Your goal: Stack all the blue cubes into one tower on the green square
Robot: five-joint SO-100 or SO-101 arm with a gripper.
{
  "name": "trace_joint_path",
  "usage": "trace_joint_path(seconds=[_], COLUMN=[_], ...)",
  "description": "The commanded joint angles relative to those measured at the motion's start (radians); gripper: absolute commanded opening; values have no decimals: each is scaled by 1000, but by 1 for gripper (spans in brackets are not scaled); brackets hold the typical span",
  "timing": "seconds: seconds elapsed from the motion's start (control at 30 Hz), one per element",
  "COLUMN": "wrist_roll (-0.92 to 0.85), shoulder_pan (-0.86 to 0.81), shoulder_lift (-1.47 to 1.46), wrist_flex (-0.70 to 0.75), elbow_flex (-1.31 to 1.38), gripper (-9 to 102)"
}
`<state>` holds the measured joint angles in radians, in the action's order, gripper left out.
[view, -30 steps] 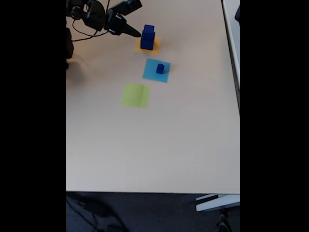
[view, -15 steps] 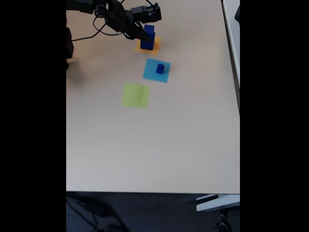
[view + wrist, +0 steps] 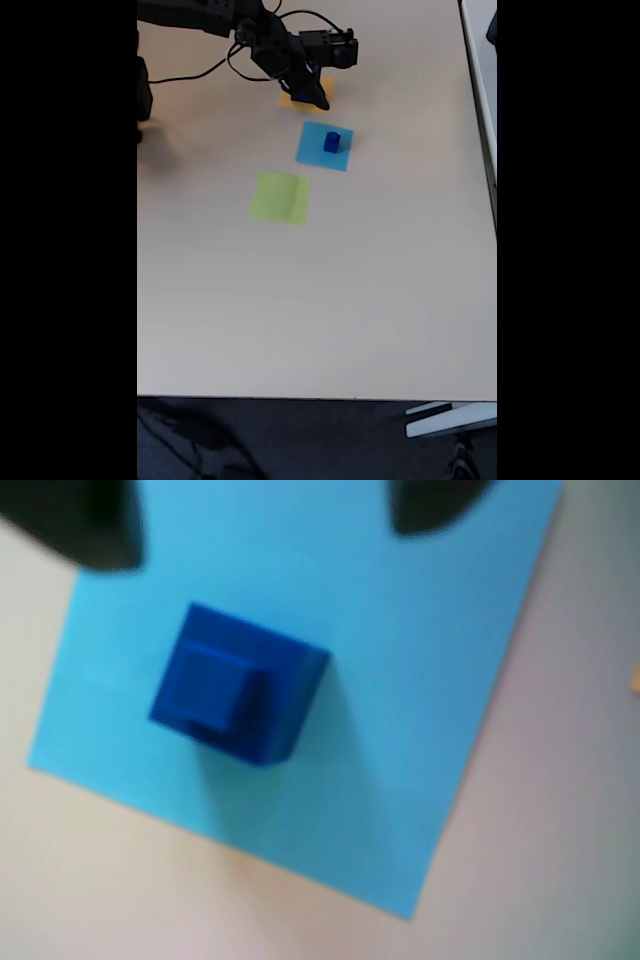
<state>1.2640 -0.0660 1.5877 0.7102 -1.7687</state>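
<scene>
The tool (image 3: 312,95) hangs over the orange square (image 3: 296,100) at the far side of the tabletop (image 3: 330,300), hiding whatever sits there. In the wrist view its two dark fingertips (image 3: 80,525) stand spread apart above the small blue cube (image 3: 235,685), which sits on the light-blue square (image 3: 312,150). The green square (image 3: 281,197), nearer and to the left, lies bare. I'd say the first pick is under way; next it needs lowering squarely around a cube before pinching.
</scene>
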Motion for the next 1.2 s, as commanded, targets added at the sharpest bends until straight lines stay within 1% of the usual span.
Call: trace_joint_path(seconds=[0.0, 0.17, 0.27, 0.77, 1.17], wrist_roll=[14, 26, 15, 26, 37], shoulder_pan=[-3, -17, -31, -66, -60], shoulder_lift=[-25, -97, -141, -241, -290], wrist_flex=[37, 48, 5, -63, -67], elbow_flex=[120, 164, 173, 198, 238], gripper=[13, 14, 14, 14, 13])
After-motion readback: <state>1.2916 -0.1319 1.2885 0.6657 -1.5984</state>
